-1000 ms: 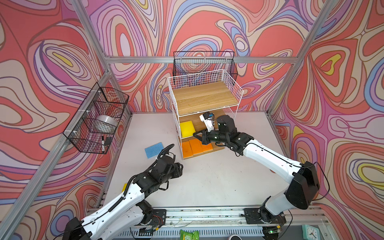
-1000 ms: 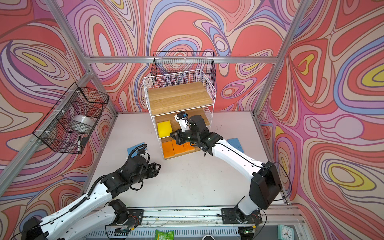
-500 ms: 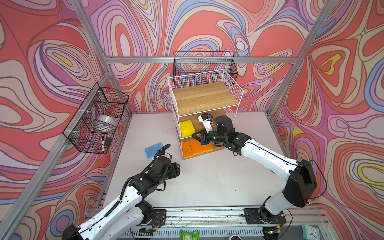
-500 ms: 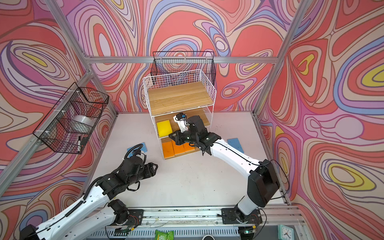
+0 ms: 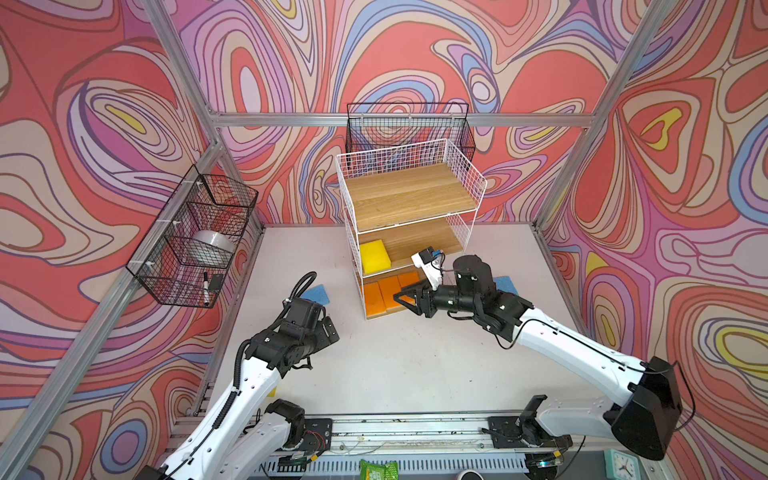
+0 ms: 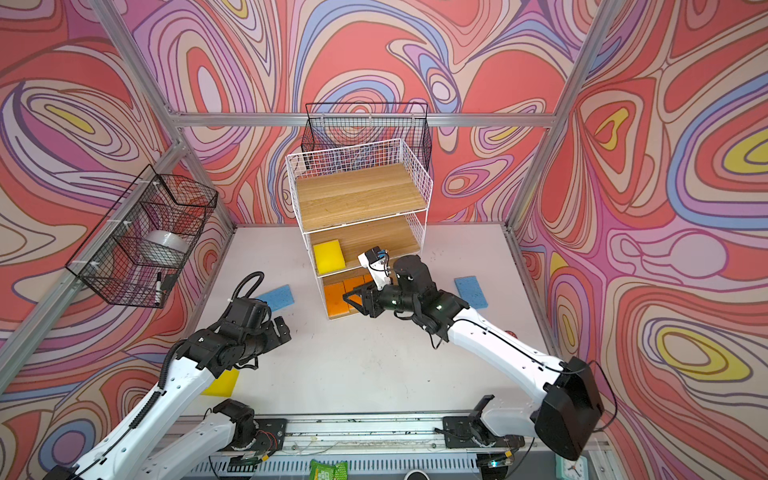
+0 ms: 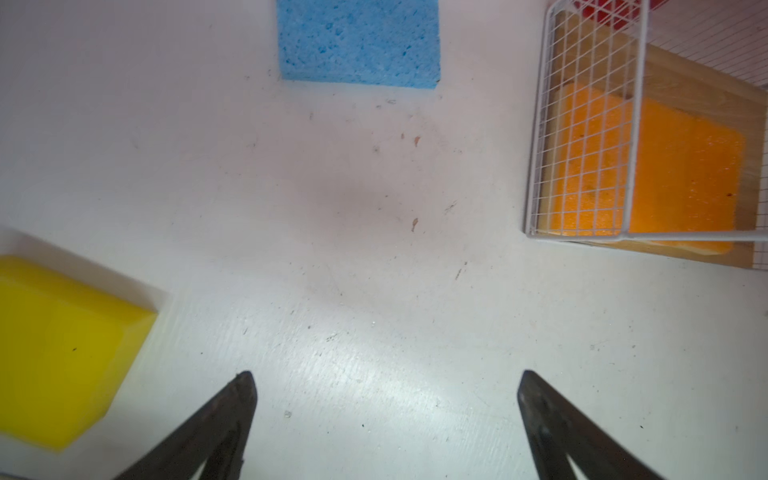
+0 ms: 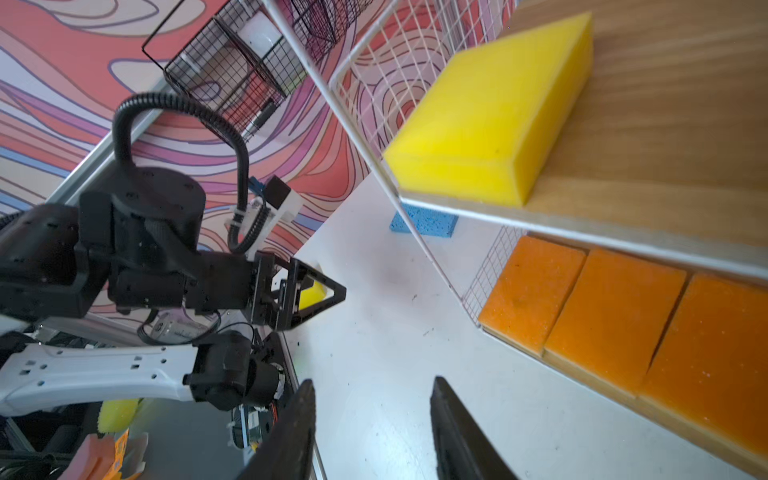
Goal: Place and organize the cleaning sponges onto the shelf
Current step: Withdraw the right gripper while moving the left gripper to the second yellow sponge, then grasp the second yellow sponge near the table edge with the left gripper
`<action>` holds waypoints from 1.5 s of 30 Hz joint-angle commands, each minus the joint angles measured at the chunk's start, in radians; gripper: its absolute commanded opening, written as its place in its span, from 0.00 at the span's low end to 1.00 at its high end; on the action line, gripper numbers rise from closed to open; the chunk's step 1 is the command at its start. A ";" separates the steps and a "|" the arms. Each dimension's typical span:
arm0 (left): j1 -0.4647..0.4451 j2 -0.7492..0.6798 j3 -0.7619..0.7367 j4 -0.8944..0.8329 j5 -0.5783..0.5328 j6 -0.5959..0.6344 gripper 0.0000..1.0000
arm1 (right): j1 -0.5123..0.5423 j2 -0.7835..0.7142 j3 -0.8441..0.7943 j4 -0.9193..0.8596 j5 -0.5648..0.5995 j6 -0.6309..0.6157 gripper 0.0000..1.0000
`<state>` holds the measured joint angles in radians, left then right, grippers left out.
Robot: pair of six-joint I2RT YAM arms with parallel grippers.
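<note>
Three orange sponges [image 5: 384, 293] are lying side by side on the bottom board of the shelf [image 5: 465, 166], and one yellow sponge [image 5: 374, 257] is lying on its middle board. In a top view, a blue sponge [image 6: 276, 297] is lying on the counter [image 6: 374, 365] at the shelf's 9 o'clock, another blue sponge [image 6: 471, 291] at 3 o'clock, and a second yellow sponge [image 6: 222, 382] at 8 o'clock. The right pincer [image 8: 373, 380] is hanging open and empty near the orange row. The left pincer [image 7: 385, 374] is gaping wide over bare counter.

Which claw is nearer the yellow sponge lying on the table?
Left. The left claw hangs just beside that yellow sponge; the right claw is farther off, at the front of the shelf.
</note>
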<state>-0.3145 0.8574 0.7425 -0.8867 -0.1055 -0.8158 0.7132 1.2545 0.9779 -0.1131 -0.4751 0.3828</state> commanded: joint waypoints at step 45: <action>0.626 0.465 -0.207 0.391 0.015 -0.087 0.45 | -0.018 0.082 -0.207 0.099 -0.048 0.032 0.66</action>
<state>0.3046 1.2819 0.5743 -0.6056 -0.1535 -0.9085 0.7006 1.3239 0.7441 0.0051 -0.5354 0.4278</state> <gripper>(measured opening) 0.544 0.658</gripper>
